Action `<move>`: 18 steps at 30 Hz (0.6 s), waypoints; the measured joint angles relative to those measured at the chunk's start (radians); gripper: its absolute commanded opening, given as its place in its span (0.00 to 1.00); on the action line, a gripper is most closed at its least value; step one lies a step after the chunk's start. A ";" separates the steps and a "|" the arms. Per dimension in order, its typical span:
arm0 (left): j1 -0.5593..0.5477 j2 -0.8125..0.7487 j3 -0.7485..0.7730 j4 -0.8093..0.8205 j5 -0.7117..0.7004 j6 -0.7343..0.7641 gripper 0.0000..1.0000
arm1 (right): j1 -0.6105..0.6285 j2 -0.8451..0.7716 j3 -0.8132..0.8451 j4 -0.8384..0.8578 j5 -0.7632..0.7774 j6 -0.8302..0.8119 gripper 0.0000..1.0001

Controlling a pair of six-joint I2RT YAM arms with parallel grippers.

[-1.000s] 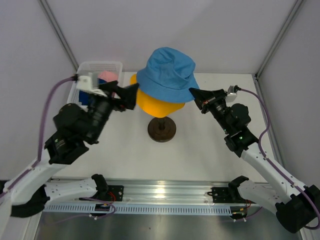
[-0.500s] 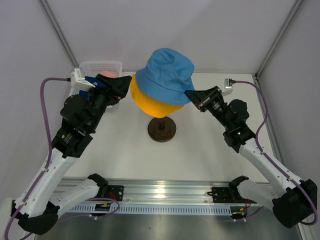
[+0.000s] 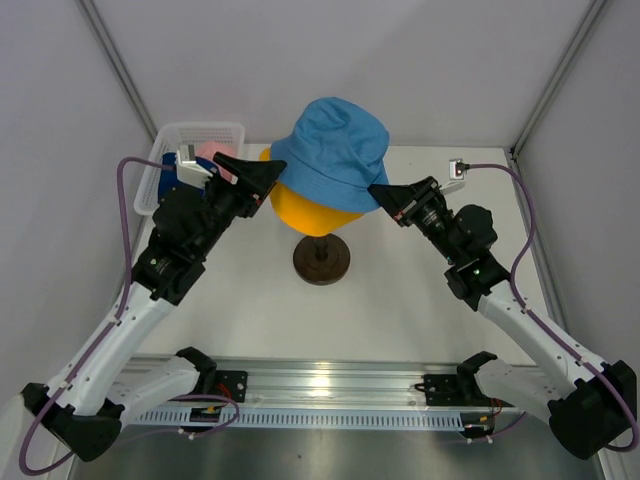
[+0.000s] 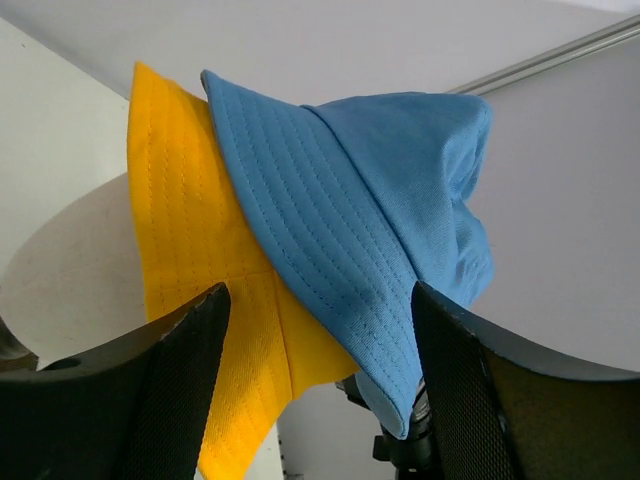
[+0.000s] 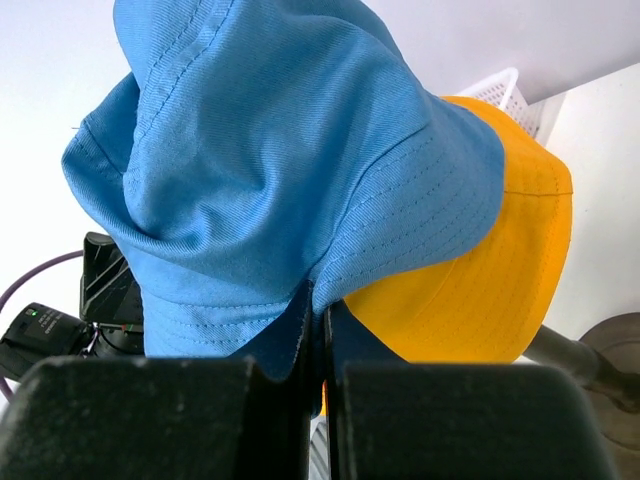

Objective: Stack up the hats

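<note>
My right gripper [image 3: 378, 190] pinches the light blue cloth bucket hat [image 3: 335, 145] atop the yellow cloth bucket hat [image 3: 305, 212]; left gripper [image 3: 262, 180] gapes; pale pink cloth hat [image 3: 212, 152] waits unstacked.

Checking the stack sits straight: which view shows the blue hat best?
Top external: the whole blue hat shows, over the yellow hat. Left wrist shows its brim and one side; right wrist its creased crown, brim pinched in the right end effector.
</note>
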 measured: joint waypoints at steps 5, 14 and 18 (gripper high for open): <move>0.002 0.002 -0.020 0.032 0.017 -0.053 0.69 | 0.000 0.000 -0.006 0.003 0.006 -0.005 0.00; 0.009 0.003 -0.061 0.092 0.023 -0.117 0.51 | 0.000 -0.001 -0.017 0.018 0.024 -0.005 0.00; 0.009 -0.001 -0.061 0.121 0.034 -0.130 0.52 | 0.002 -0.001 -0.018 0.018 0.023 -0.006 0.00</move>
